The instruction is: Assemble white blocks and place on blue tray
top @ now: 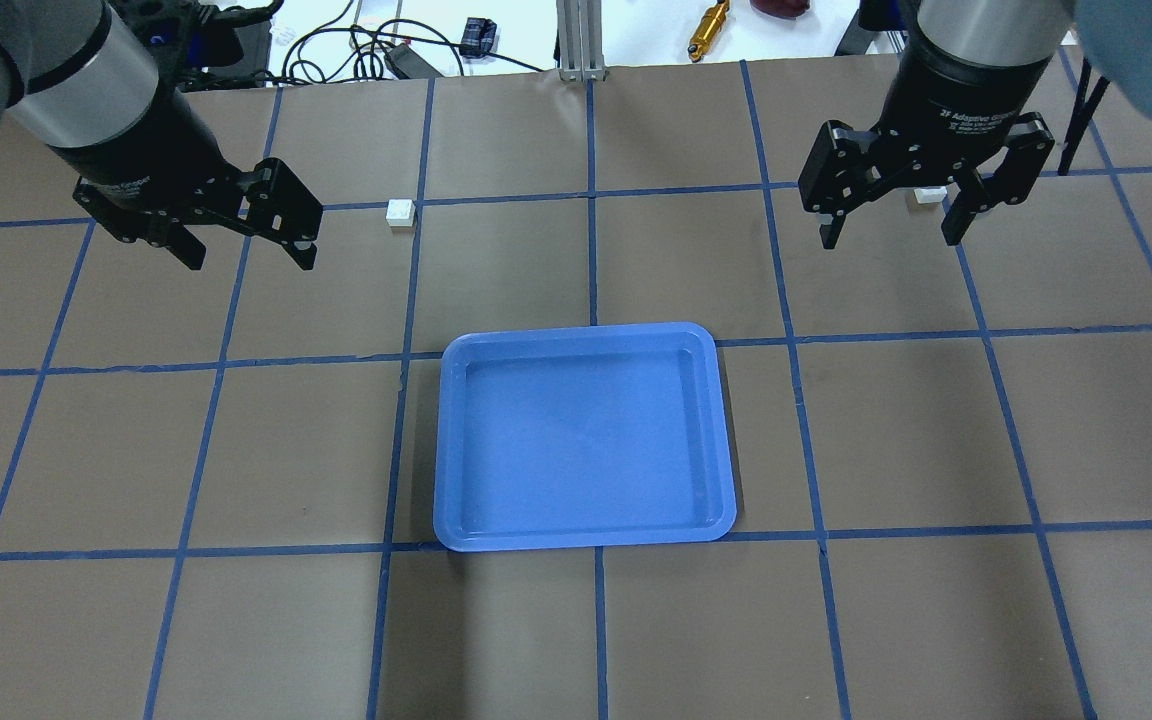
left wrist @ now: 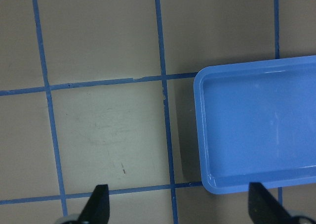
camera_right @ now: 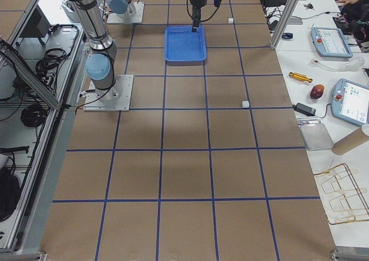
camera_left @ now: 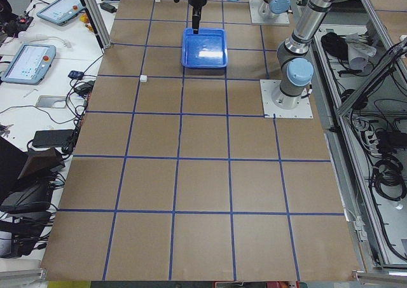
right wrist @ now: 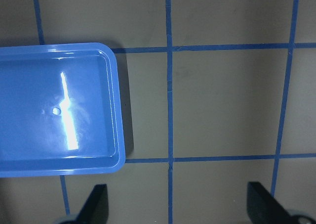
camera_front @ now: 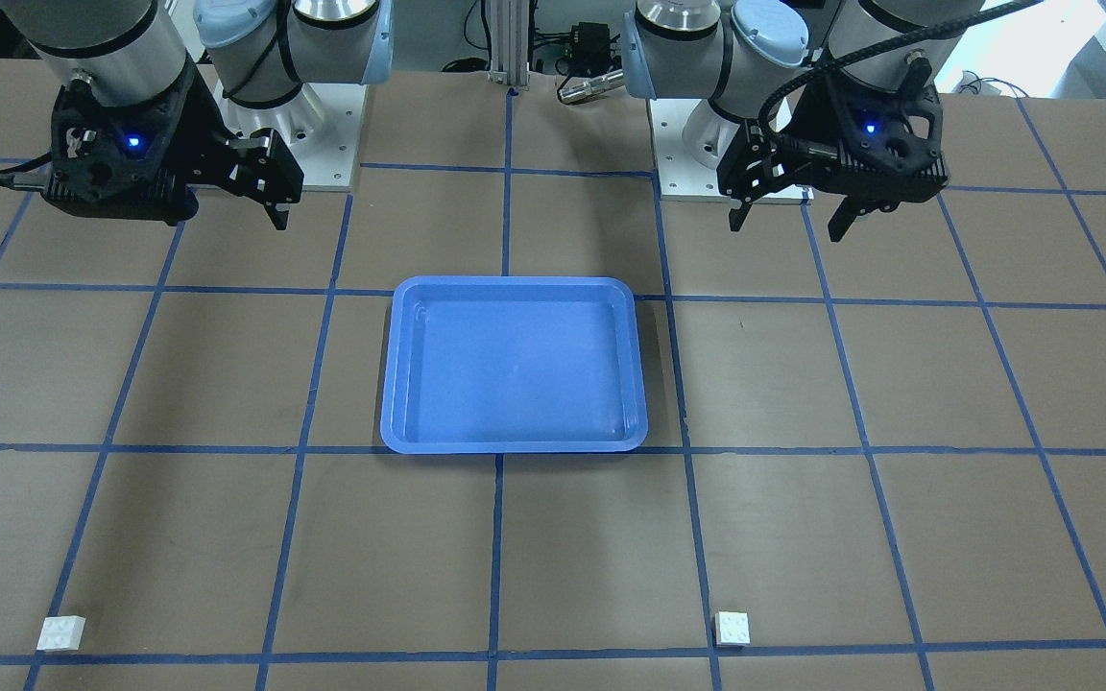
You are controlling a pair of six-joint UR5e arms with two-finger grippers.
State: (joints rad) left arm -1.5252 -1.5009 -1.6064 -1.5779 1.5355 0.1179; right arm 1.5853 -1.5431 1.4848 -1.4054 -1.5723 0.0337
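The blue tray (top: 576, 335) lies empty in the middle of the table; it also shows in the front view (camera_front: 515, 285) and both wrist views (left wrist: 200, 135) (right wrist: 118, 110). One white block (top: 399, 213) (camera_front: 732, 629) sits on the table beyond the tray, to the right of my left gripper (top: 248, 262) (camera_front: 788, 219). The other white block (top: 928, 196) (camera_front: 61, 632) sits far from the tray, partly hidden behind my right gripper (top: 888, 238) (camera_front: 276, 213). Both grippers hang above the table, open and empty, apart from the blocks and tray.
Brown table cover with a blue tape grid. An aluminium post (top: 581, 40), cables and a yellow tool (top: 708, 25) lie past the far edge. The arm base plates (camera_front: 332, 168) (camera_front: 697, 182) stand at the robot's side. Tablets (camera_right: 351, 102) sit on a side bench.
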